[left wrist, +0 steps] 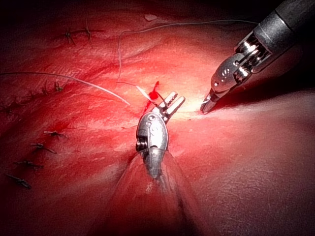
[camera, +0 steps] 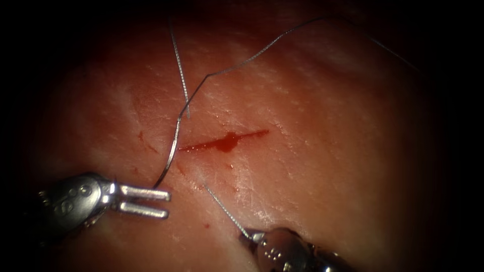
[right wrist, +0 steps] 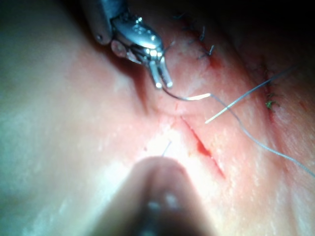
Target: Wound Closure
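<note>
The cut, wet with red fluid, runs across the middle of the tissue. The curved needle lies over the tissue just left of the cut's left end. Its lower end touches the upper jaw of my left tool, whose jaws stand open and hold nothing. From the needle's upper end the thread leads up and to the right. My right tool, below the cut, is shut on a short straight stretch of thread that rises from the tissue. In the right wrist view the needle gleams beside the left tool.
A loose thread end lies from the far side down to the needle's upper end. Older stitched cuts mark the tissue in the left wrist view, and further stitches sit beyond the left tool in the right wrist view.
</note>
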Controlling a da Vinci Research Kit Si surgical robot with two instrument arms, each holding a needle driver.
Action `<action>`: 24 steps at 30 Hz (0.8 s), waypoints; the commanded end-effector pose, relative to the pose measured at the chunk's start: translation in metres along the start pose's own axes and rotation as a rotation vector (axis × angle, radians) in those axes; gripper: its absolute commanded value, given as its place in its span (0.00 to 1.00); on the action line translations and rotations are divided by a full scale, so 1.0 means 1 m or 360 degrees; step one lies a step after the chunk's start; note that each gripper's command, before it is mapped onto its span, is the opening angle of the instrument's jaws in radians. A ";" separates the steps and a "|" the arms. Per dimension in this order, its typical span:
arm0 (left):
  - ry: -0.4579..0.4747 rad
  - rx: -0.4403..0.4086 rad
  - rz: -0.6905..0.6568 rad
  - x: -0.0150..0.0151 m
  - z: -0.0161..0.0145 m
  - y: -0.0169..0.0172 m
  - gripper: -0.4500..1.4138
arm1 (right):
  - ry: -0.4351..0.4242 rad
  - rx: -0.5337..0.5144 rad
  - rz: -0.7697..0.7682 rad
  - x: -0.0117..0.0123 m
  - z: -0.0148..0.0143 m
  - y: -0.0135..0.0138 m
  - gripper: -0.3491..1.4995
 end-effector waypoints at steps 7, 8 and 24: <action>0.0003 -0.0006 0.0001 -0.0007 0.0002 -0.0003 0.00 | -0.0040 0.0037 -0.0034 -0.0023 0.0000 -0.0001 0.00; 0.0003 -0.0006 0.0001 -0.0007 0.0002 -0.0003 0.00 | -0.0043 0.0039 -0.0038 -0.0027 -0.0001 -0.0001 0.00; 0.0003 -0.0006 0.0001 -0.0007 0.0002 -0.0003 0.00 | -0.0108 0.0099 -0.0026 -0.0074 -0.0012 -0.0013 0.00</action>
